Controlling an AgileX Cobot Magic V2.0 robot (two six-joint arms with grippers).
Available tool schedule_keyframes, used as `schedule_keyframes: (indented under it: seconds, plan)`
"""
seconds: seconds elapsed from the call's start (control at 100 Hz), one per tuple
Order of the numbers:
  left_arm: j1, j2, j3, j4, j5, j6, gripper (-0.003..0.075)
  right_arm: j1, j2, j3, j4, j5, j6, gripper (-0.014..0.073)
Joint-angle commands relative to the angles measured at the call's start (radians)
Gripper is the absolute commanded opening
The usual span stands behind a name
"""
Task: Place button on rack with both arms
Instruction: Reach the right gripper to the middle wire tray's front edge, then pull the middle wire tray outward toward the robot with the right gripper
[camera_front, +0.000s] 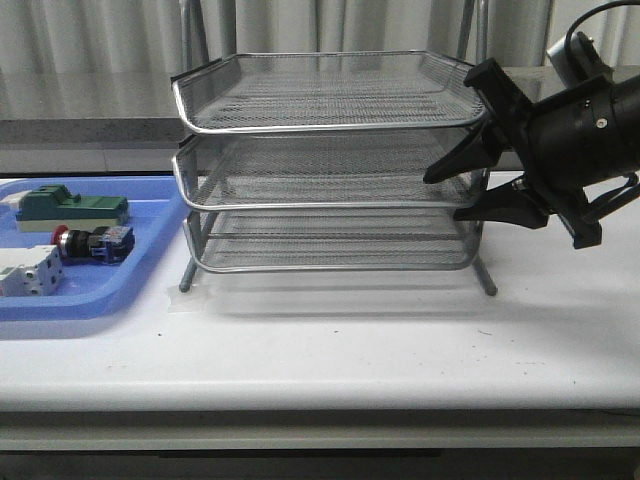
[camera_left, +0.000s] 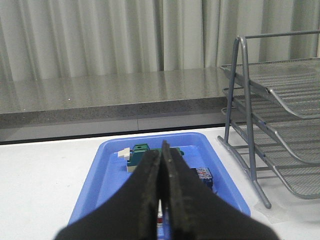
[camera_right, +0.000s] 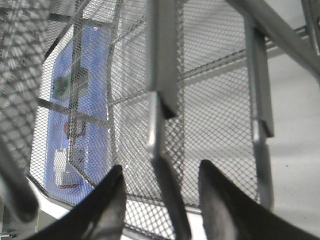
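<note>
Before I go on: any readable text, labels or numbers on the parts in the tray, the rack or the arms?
None can be read.
Button: no legible marking; its blue rear block shows pale specks in the left wrist view, too blurred to read.
Green-topped block: no visible text.
White terminal block: no visible text.
Rack, blue tray, right gripper: no lettering visible.

Front camera faces the rack (camera_front: 325, 165); both wrist cameras share it

My right tool (camera_front: 462, 192) straddles the rack's (camera_front: 325, 165) middle-tier corner rim, chrome posts crowding it. Rack's front faces open counter (camera_front: 330, 350). Left of the rack, the blue tray's (camera_front: 150, 285) raised rim borders the button (camera_front: 92, 243).
</note>
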Motion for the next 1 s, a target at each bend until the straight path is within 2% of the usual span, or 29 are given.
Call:
schedule_keyframes:
  seconds: [0.0, 0.1, 0.17, 0.57, 0.99]
  plan:
    - [0.004, -0.031, 0.047, -0.008, -0.085, -0.012, -0.002, -0.001, -0.032, -0.029, 0.061, 0.064, -0.016, 0.0234]
    - [0.004, -0.031, 0.047, -0.008, -0.085, -0.012, -0.002, -0.001, -0.032, -0.029, 0.06, 0.064, -0.016, 0.0115]
    - [0.004, -0.031, 0.047, -0.008, -0.085, -0.012, -0.002, -0.001, -0.032, -0.029, 0.058, 0.063, -0.016, 0.0073]
    - [0.004, -0.031, 0.047, -0.008, -0.085, -0.012, -0.002, -0.001, -0.035, 0.052, -0.002, 0.045, -0.02, 0.007]
    - [0.004, -0.031, 0.047, -0.008, -0.085, -0.012, -0.002, -0.001, -0.106, 0.29, 0.0, 0.089, -0.167, 0.007]
